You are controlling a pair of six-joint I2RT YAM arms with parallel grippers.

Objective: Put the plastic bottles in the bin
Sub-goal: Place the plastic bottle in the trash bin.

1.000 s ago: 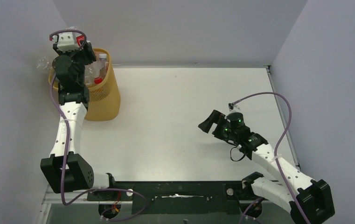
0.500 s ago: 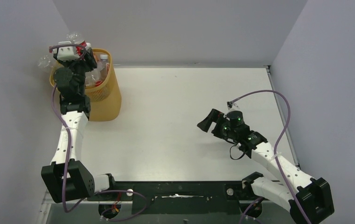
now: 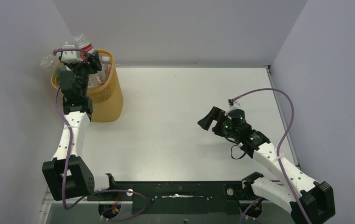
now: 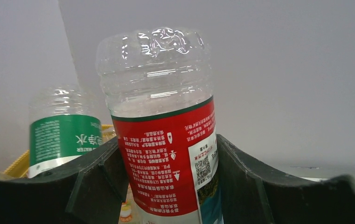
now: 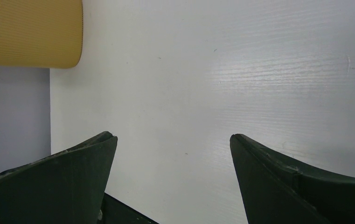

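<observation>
My left gripper (image 3: 85,56) is raised over the rim of the yellow-orange bin (image 3: 104,95) at the table's far left. It is shut on a clear plastic bottle with a red label (image 4: 166,140), held across the label between both jaws (image 4: 166,186); its clear end (image 3: 79,41) sticks up past the gripper. Several more bottles (image 3: 101,65) lie inside the bin. A green-labelled bottle (image 4: 63,135) stands up at the bin's left edge (image 3: 48,59). My right gripper (image 3: 208,122) is open and empty above bare table (image 5: 173,140).
Grey walls close in the white table (image 3: 189,93) at the back and on both sides; the bin stands in the back left corner against the left wall. The bin's side (image 5: 31,32) shows far off in the right wrist view.
My left gripper has moved a little right and toward the front with the red-labelled bottle, further over the bin's opening. The right arm has hardly moved.
</observation>
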